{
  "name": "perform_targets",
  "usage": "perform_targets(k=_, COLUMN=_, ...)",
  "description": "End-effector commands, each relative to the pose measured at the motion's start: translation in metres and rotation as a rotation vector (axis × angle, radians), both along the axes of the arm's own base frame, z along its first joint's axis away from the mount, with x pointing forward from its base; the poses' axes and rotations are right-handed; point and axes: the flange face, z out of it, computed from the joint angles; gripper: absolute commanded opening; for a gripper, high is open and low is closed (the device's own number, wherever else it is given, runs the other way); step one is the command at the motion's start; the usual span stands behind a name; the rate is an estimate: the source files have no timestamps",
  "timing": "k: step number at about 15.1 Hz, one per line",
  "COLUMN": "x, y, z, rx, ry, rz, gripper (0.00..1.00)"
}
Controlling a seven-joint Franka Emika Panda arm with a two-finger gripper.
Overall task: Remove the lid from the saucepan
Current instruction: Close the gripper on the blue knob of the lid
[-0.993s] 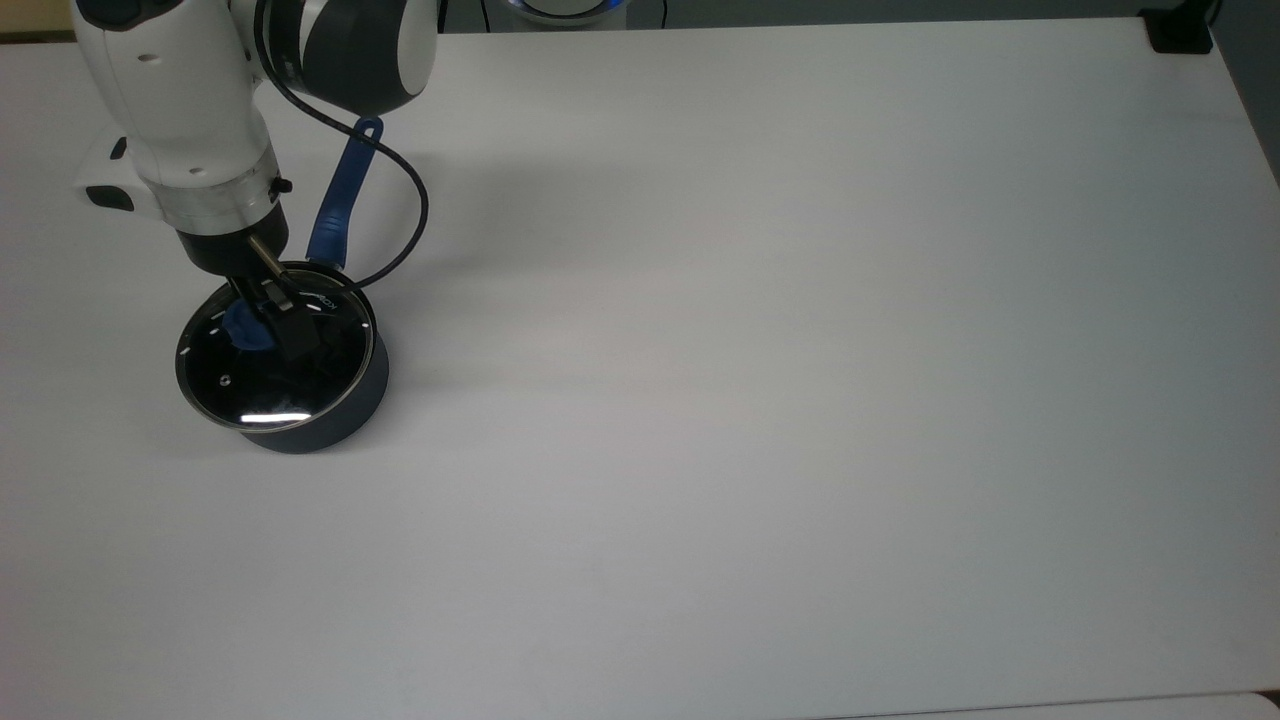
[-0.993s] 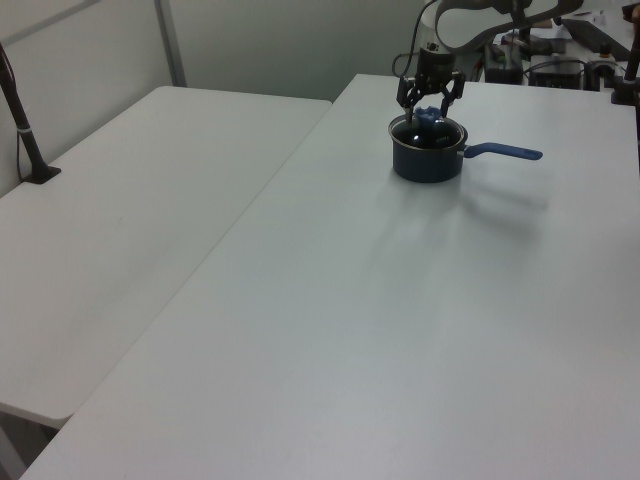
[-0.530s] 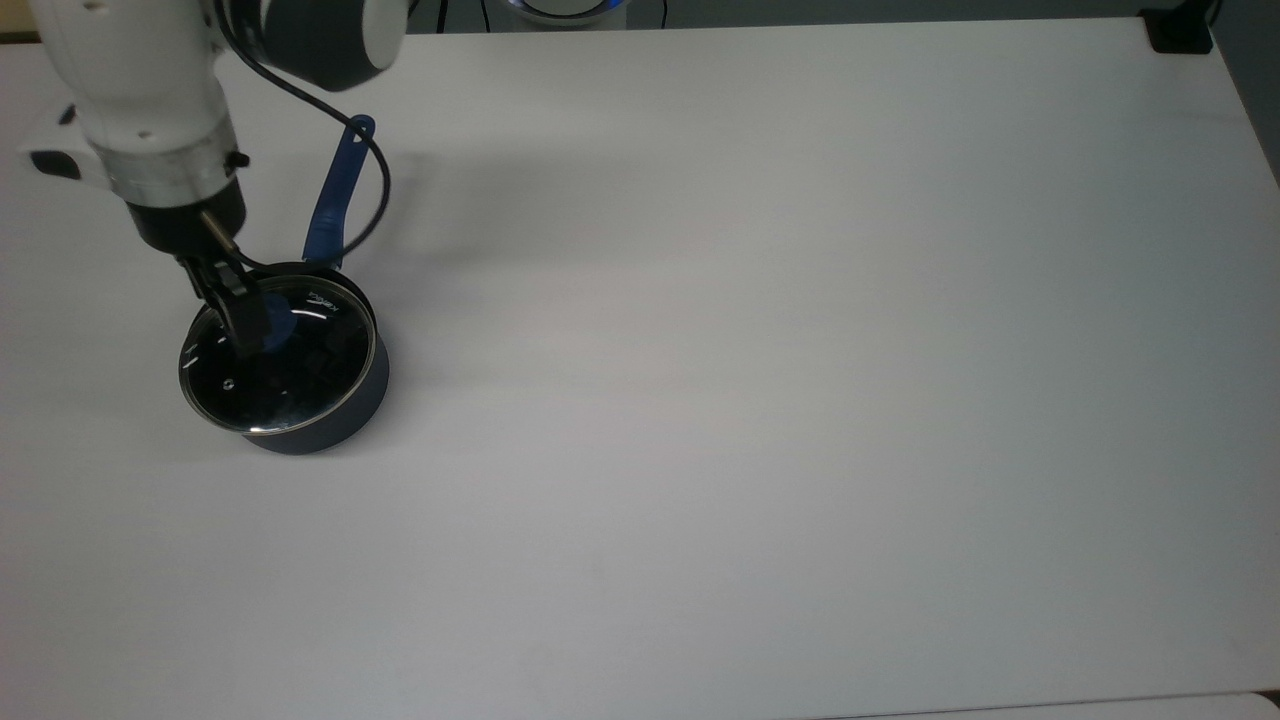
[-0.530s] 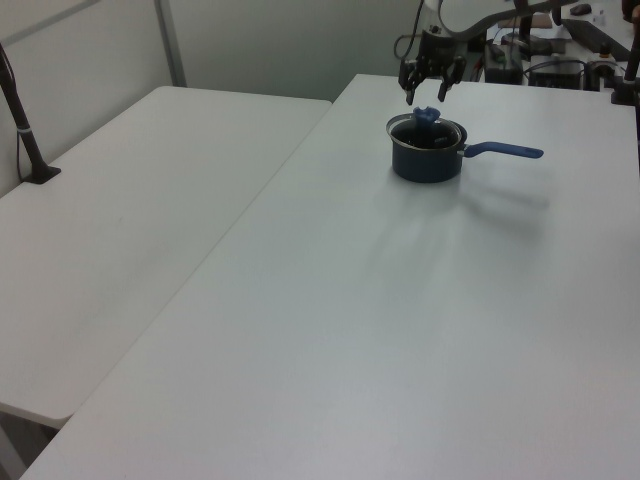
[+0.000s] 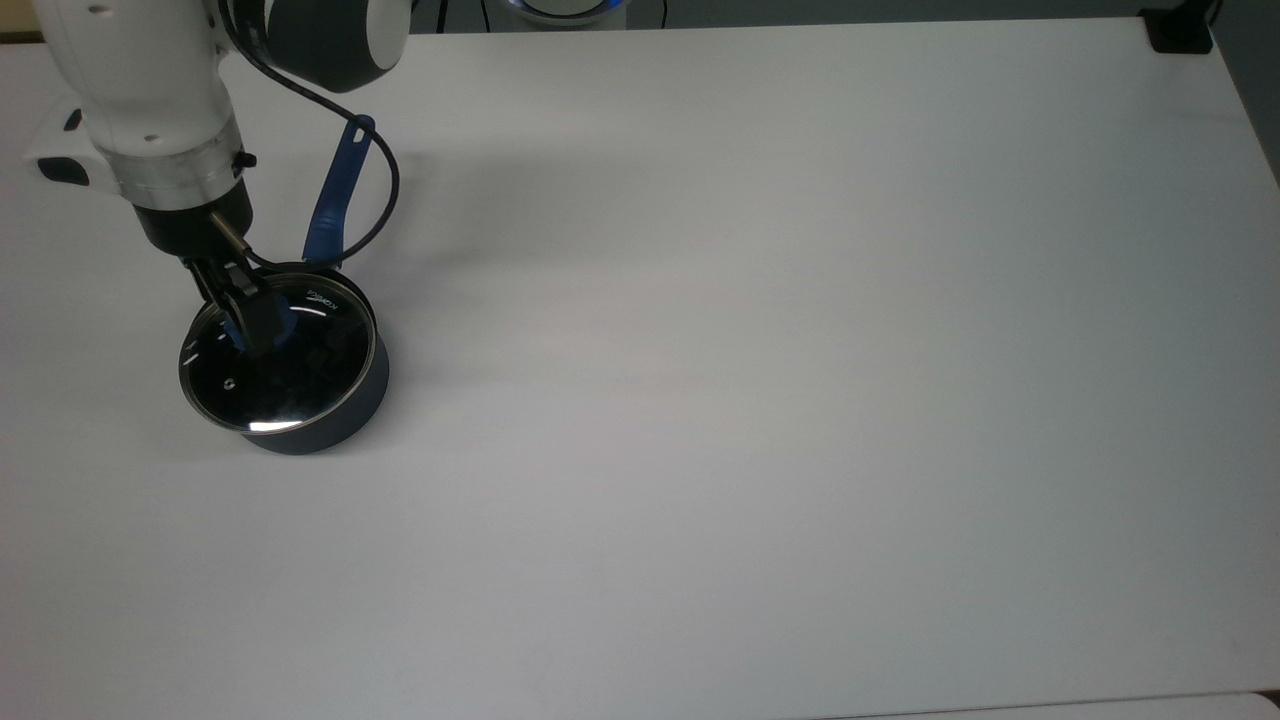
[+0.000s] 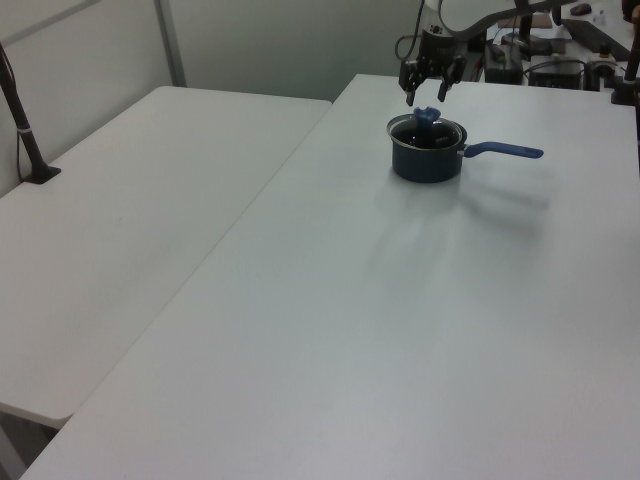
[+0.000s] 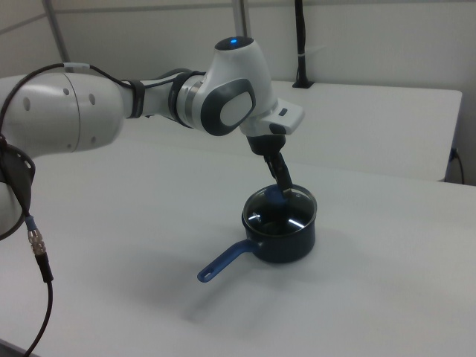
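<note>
The saucepan [image 5: 345, 405] is small and dark navy and stands on the white table [image 5: 800, 300] at the top view's left. Its long blue handle [image 5: 335, 195] points away towards the top view's upper edge. The lid [image 5: 290, 375], clear glass with a metal rim, lies flat on the pan. In the left view my gripper [image 6: 424, 98] hangs open a little above the lid's blue knob [image 6: 425, 116], with one finger on either side and not touching it. The right view shows the gripper [image 7: 283, 186] just over the lid [image 7: 286, 210] and the saucepan [image 7: 286, 242].
A black cable loops from my wrist past the pan handle [image 7: 223, 262]. A second white table [image 6: 130, 210] adjoins at the left view's left, with a black post [image 6: 25, 130] on it. Equipment [image 6: 560, 60] stands beyond the table's far edge.
A second ago my gripper sat low around the knob; it rose clear of it. Since half a second ago it shifted slightly to the top view's right. The lid stayed on the pan.
</note>
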Motion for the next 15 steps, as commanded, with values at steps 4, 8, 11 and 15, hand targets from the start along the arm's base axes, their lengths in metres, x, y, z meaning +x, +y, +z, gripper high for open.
perform_targets(k=4, x=0.000, y=0.012, z=-0.008, rx=-0.002, ry=0.034, rz=0.032, gripper=0.81)
perform_targets(k=8, x=0.002, y=0.017, z=-0.014, rx=0.000, ry=0.044, rz=0.041, gripper=0.81)
perform_targets(k=11, x=0.001, y=0.017, z=-0.014, rx=0.003, ry=0.050, rz=0.041, gripper=0.81)
perform_targets(k=15, x=-0.002, y=0.017, z=-0.015, rx=0.011, ry=0.076, rz=0.039, gripper=0.81)
